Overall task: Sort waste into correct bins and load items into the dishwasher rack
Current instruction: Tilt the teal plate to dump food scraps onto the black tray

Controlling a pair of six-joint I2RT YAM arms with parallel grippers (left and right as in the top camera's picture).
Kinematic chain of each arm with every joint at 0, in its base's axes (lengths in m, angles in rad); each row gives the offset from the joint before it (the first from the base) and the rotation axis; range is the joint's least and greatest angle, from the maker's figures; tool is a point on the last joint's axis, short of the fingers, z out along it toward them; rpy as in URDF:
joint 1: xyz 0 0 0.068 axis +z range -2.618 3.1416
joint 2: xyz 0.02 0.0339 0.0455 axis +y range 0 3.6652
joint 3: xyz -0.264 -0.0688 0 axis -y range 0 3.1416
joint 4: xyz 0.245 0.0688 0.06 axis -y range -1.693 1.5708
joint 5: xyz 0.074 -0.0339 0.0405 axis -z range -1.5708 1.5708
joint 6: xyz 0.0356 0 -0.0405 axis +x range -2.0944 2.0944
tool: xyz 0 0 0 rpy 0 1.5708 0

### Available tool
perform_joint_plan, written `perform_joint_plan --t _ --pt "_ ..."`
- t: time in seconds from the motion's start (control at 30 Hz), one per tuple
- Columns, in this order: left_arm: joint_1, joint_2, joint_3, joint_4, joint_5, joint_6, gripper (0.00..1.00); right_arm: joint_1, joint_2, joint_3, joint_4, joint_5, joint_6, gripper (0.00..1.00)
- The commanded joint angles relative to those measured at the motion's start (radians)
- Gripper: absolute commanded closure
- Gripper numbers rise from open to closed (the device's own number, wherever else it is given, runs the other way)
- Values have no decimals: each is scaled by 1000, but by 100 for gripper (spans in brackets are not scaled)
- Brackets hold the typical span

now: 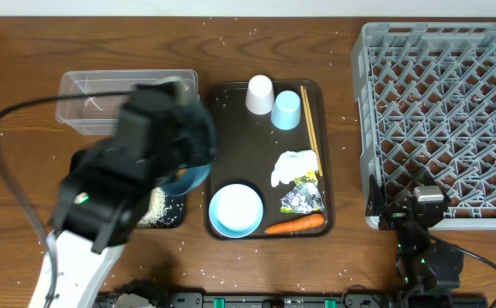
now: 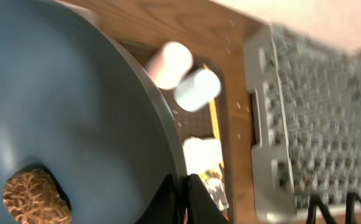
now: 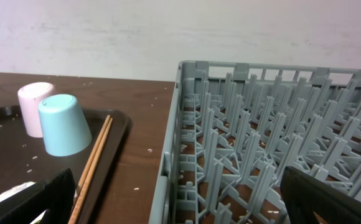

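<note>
My left gripper is shut on the rim of the dark-blue plate, which is tilted above the black tray. Rice grains lie in that tray. The brown food lump sits on the plate. The left arm hides most of the plate in the overhead view. On the brown tray are the white cup, light-blue cup, chopsticks, tissue, foil, wrapper, carrot and bowl. My right gripper is open and empty at the grey rack's front left corner.
The clear tub stands behind the black tray, partly under my left arm. The rack fills the right side. Rice grains are scattered over the wooden table. In the right wrist view the rack wall stands between the fingers, with the cups to the left.
</note>
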Motion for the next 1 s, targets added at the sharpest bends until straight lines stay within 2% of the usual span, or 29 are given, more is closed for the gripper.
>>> perform_joint_plan --t 0.0,0.13,0.23,0.53,0.73,0.97 --pt "160 -64 -71 5 188 -16 94 -8 -3 -1 -5 -1 -2 1" --pt "373 -101 -179 33 412 6 94 -8 -3 -1 -5 -1 -2 1" --pt "539 -98 -263 92 645 51 94 -8 -3 -1 -5 -1 -2 1" --pt "901 -15 -388 227 1142 138 94 -8 -3 -1 -5 -1 -2 1" --pt "1035 73 -388 227 1338 195 94 -8 -3 -1 -5 -1 -2 1" --pt "1118 196 -388 224 1419 179 94 -8 -3 -1 -5 -1 -2 1"
